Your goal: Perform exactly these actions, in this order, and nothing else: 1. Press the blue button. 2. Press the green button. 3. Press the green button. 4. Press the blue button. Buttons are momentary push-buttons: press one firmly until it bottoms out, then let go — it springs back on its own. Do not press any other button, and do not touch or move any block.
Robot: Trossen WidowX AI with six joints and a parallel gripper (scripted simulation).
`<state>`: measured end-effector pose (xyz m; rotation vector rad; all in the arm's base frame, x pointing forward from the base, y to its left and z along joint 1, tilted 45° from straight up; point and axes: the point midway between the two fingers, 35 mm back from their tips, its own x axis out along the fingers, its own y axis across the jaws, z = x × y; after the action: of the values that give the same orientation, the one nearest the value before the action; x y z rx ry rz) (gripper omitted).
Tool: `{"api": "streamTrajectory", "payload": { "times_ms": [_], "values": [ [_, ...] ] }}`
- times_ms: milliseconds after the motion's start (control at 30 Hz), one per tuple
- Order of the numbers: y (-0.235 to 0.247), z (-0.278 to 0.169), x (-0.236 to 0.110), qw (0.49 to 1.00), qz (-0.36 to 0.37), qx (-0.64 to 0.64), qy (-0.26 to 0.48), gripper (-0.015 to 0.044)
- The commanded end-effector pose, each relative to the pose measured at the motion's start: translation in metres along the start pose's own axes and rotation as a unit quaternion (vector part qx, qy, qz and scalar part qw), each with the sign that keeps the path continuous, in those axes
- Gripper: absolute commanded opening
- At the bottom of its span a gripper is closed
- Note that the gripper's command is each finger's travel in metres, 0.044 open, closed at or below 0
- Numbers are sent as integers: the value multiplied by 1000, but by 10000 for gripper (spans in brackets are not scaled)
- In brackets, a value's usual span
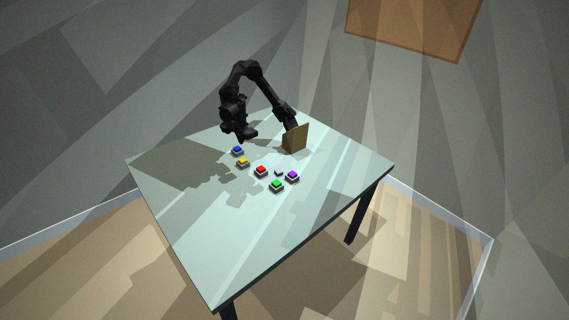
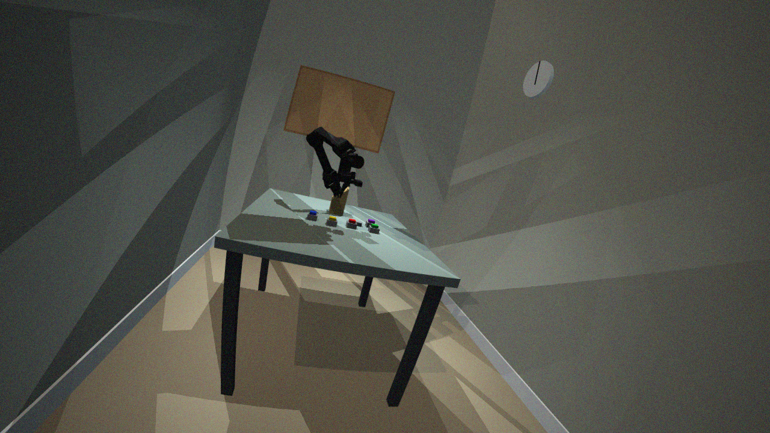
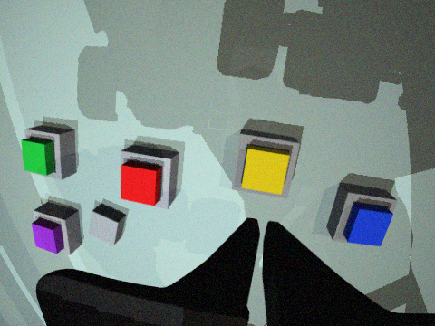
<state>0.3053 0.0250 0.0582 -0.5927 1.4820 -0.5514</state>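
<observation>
The blue button [image 1: 237,148] [image 2: 313,213] [image 3: 368,224] stands at the far left end of a row of buttons on the table [image 1: 222,230]. The green button [image 1: 276,183] [image 2: 373,227] [image 3: 38,156] stands at the other end, nearer the front. My gripper [image 1: 241,141] [image 3: 260,230] is shut with nothing between its fingers. It hangs a little above the table, just behind the blue button, and touches no button. In the wrist view its tips point at the yellow button.
A yellow button [image 1: 242,160] [image 3: 265,170], a red button [image 1: 260,169] [image 3: 140,183] and a purple button [image 1: 292,174] [image 3: 47,234] stand in the same group. A small grey block [image 1: 278,172] [image 3: 107,225] lies between the red and purple buttons. A brown box [image 1: 296,138] stands at the arm's base.
</observation>
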Motion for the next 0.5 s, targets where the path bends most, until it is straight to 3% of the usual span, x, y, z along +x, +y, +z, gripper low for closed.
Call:
{"api": "streamTrajectory", "payload": {
  "times_ms": [0,300,467],
  "values": [
    [70,6,-1,1000,5,-1,2,20],
    [202,-25,14,1000,-9,3,5,20],
    [215,-31,17,1000,-13,3,5,20]
  ]
}}
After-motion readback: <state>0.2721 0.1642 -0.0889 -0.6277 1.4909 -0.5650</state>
